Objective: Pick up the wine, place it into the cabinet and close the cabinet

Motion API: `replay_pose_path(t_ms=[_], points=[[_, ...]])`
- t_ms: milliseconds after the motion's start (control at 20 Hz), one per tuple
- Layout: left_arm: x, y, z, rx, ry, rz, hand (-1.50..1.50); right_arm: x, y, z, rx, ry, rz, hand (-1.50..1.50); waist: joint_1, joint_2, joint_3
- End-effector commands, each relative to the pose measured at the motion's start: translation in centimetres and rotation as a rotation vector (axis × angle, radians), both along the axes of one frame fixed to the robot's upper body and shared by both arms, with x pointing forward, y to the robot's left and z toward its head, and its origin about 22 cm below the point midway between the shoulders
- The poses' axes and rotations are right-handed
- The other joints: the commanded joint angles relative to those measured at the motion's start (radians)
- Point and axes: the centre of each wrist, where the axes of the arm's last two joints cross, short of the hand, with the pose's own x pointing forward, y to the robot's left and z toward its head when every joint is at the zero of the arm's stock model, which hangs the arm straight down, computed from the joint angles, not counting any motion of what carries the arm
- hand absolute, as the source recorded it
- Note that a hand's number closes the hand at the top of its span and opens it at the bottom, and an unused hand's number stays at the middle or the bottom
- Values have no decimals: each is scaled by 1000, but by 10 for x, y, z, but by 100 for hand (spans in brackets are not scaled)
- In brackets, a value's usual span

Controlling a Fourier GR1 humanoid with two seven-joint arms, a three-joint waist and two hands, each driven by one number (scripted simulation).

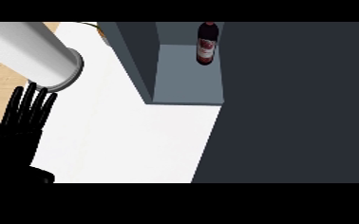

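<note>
**counter_watcher:** A white counter [126, 137] is seen from steeply above, with a strip of wood-toned floor at the far left and a grey-blue cabinet [189, 88] set on the counter's far side. A big dark panel [280, 104] fills the right of the view; it's probably the cabinet's door swung open, but that can't be said for sure.

**shelf_lurker:** And the wine?

**counter_watcher:** The wine [206, 43] is already stood upright inside the cabinet, near the back and close to the right wall. It's placed deep enough that the door should clear it, so the placing step looks done and only the closing seems left.

**shelf_lurker:** Is anything held right now?

**counter_watcher:** Nothing is held. The left hand [26, 109] is shown at the left edge, fingers straight, pointing up and slightly spread, resting there. A grey cylindrical object is seen above it at the upper left. The right hand isn't shown at all, so nothing can be said about its fingers.

**shelf_lurker:** So how's the bottle placed relative to those fingers?

**counter_watcher:** Well apart. The bottle is up and to the right of the fingertips [35, 92], with bare counter and the cabinet's left wall [133, 57] between them. No contact is made.
</note>
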Motion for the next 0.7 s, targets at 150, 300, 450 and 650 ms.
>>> replay_pose_path(t_ms=[150,300,450,650], points=[[5,11,12,0,-1,-20,-150,-11,22,36,192,-4,117,150,18,4,-1],[7,6,7,-4,-12,-29,-150,3,35,29,188,-9,133,150,35,7,-3],[-3,21,8,-6,1,-35,-150,14,42,33,178,-14,99,150,47,4,-3],[11,14,13,3,-20,-30,-150,46,70,35,160,-37,106,150,56,10,-4]])
